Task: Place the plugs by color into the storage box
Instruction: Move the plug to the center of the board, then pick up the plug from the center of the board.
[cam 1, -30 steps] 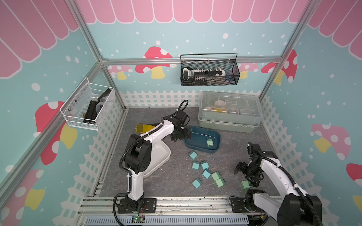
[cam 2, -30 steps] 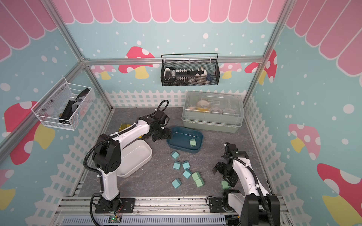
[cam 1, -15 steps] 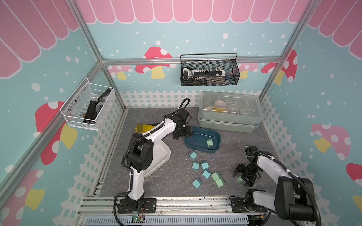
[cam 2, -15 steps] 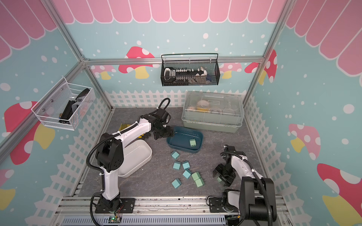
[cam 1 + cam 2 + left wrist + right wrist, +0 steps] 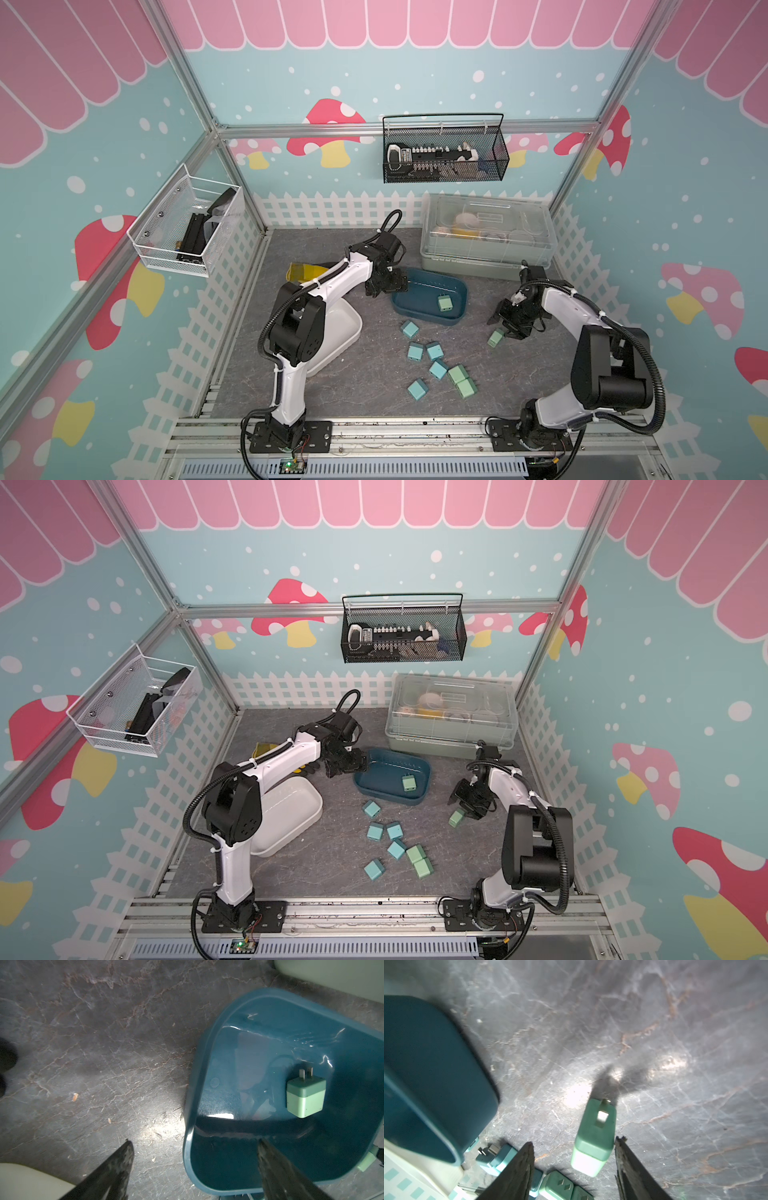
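The dark blue storage box [image 5: 419, 295] [image 5: 382, 771] holds one pale green plug [image 5: 444, 302] [image 5: 304, 1097]. My left gripper [image 5: 386, 284] [image 5: 194, 1141] is open and straddles the box's left end rim, one finger inside and one outside. To the right of the box, my right gripper [image 5: 505, 328] [image 5: 573, 1140] is open around another green plug [image 5: 495, 337] [image 5: 596, 1134]. That plug touches one finger, with a gap to the other. Several light blue plugs [image 5: 414, 352] and two green ones [image 5: 461, 381] lie loose in front of the box.
A white tray [image 5: 336, 332] sits under the left arm, with a yellow item [image 5: 303, 272] behind it. A clear-lidded container [image 5: 486, 237] stands at the back right. Wire baskets hang on the back and left walls. A white fence rims the floor.
My right gripper has moved from the front edge toward the blue box. The green plug came along and the jaws narrowed. My left gripper has stayed over the box's rim.
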Tool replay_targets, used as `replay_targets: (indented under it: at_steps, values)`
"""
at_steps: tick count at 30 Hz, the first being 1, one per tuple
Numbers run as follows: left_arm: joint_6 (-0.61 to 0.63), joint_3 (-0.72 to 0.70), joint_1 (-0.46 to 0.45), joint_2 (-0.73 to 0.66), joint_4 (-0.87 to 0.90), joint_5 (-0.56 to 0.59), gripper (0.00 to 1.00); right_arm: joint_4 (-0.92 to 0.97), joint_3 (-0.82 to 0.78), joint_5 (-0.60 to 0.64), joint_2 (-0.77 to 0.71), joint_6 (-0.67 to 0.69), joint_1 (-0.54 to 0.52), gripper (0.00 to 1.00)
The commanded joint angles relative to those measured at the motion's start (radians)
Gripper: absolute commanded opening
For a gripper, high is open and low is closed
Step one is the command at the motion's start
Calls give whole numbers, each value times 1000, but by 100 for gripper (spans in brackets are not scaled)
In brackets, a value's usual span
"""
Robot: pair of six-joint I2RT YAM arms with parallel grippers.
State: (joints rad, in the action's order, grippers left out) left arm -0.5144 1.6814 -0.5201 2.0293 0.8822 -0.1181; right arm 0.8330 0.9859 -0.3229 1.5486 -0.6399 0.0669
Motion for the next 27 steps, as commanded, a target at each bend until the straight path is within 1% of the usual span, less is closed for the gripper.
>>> replay_targets:
  at_steps: [1,4,8,12,17,27]
  values:
    - [-27,-6,-3,-26,-6,18,90,51,26,17,31,45,-17,61]
    - [-29,-2,-5,-28,-8,24,90,61,27,33,41,33,-22,60]
    - [-30,-5,-6,-33,-8,39,90,105,26,85,59,5,-46,52]
    - [-63,-23,2,-45,-14,42,90,104,4,99,61,-25,-61,47]
    - [-68,-36,2,-56,-20,47,90,95,-4,108,84,-22,-67,35]
    - [-74,-50,2,-66,-25,56,90,101,0,101,127,20,-67,14]
